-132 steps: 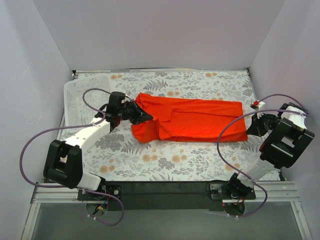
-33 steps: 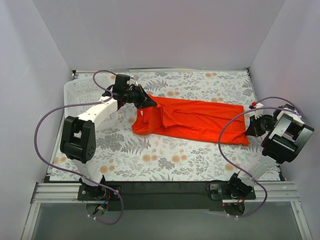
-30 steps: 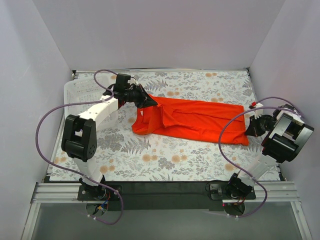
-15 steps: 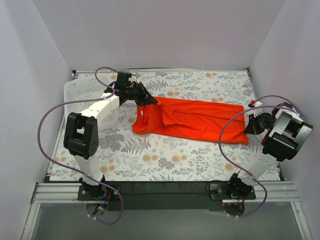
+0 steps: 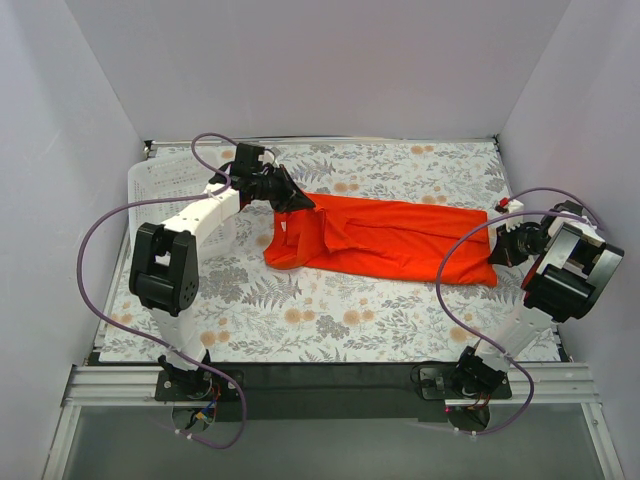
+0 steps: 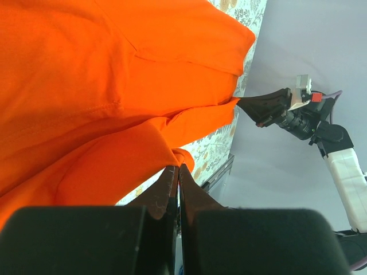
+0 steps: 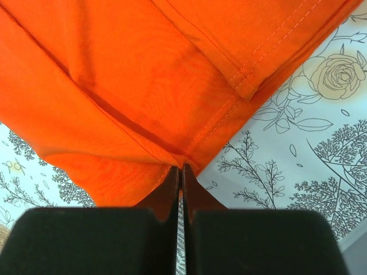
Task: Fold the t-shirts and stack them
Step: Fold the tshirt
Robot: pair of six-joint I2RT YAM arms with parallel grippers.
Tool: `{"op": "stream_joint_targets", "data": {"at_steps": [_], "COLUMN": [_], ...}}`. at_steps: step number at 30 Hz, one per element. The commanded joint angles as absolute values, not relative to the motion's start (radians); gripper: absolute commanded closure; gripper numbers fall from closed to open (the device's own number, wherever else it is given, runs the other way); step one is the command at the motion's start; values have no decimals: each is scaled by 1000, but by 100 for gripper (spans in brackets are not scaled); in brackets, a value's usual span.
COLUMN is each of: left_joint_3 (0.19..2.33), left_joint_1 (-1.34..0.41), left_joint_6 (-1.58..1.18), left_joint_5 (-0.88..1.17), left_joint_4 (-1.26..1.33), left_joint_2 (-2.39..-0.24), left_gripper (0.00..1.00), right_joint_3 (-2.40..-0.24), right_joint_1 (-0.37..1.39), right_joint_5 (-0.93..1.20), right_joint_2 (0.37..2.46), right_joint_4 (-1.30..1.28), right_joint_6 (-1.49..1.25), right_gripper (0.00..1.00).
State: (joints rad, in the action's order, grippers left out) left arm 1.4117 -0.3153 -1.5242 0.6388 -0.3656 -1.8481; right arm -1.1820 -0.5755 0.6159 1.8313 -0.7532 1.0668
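Observation:
One orange-red t-shirt (image 5: 390,238) lies stretched left to right across the floral table, folded into a long band. My left gripper (image 5: 300,204) is shut on its upper left corner and holds that end lifted; in the left wrist view the pinched cloth (image 6: 114,114) fills the frame above the closed gripper (image 6: 178,167). My right gripper (image 5: 494,247) is shut on the shirt's right edge; the right wrist view shows the closed gripper (image 7: 182,167) pinching a hemmed corner (image 7: 189,86).
A white perforated basket (image 5: 160,190) lies at the table's far left, under my left arm. Grey walls close the back and both sides. The floral tablecloth (image 5: 340,310) lies in front of the shirt. Purple cables loop from both arms.
My left gripper has carried the shirt's left corner toward the back, keeping that end lifted. My right gripper has stayed on the right edge, shifting slightly back.

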Motion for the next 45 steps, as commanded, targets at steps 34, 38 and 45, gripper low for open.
{"op": "stream_joint_targets", "data": {"at_steps": [34,38,45], "left_joint_3": [1511,1528,1534], "left_joint_1": [-284,-282,-284], "left_joint_6": [-1503,-1505,-1503], "left_joint_5": [623,624,626], "left_joint_4": [-370,-376,-376], "left_joint_2": [-1913,-1927,-1937], "left_gripper": [100,100,100], "right_joint_3": [-1224,-1224,-1232], "right_joint_1": [-535,-531,-528], "right_joint_5": [611,604,601], "right_joint_2": [1787,1787,1776], "right_joint_4": [-680,-673,-670], "right_joint_6": [983,976,965], "right_gripper": [99,99,91]}}
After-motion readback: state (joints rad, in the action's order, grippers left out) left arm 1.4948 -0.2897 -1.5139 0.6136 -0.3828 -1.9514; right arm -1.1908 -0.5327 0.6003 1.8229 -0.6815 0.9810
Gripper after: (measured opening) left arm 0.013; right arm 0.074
